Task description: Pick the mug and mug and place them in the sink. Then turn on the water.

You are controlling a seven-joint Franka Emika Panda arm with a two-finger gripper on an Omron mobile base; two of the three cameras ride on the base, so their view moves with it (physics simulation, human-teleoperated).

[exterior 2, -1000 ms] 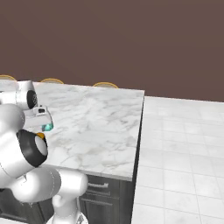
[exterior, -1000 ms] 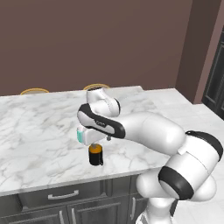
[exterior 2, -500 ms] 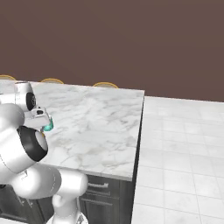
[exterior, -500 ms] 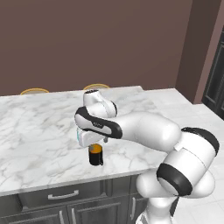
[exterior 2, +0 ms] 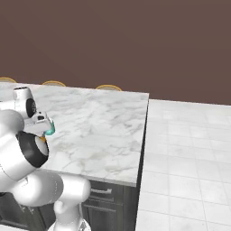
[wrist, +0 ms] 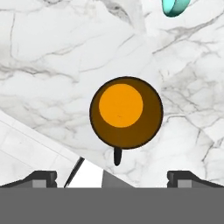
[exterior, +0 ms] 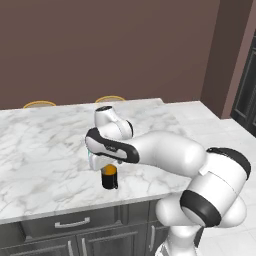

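Slightly lower end effector (wrist: 112, 177); black mug (wrist: 126, 112) unmoved

Arm: white Franka arm with dark joints (exterior: 165, 155), rising from the near right and bent leftward, forearm level.
Wrist: turned down, hand pointing straight below.
Gripper: dark two-finger gripper (wrist: 112, 177), jaws spread wide, nothing between them.

Bare white-grey marble counter (wrist: 52, 65) is seen all round the upright black mug with the orange inside (wrist: 126, 112). The teal mug (wrist: 174, 7) stands close behind it, narrowing the far side; left and right are clear.
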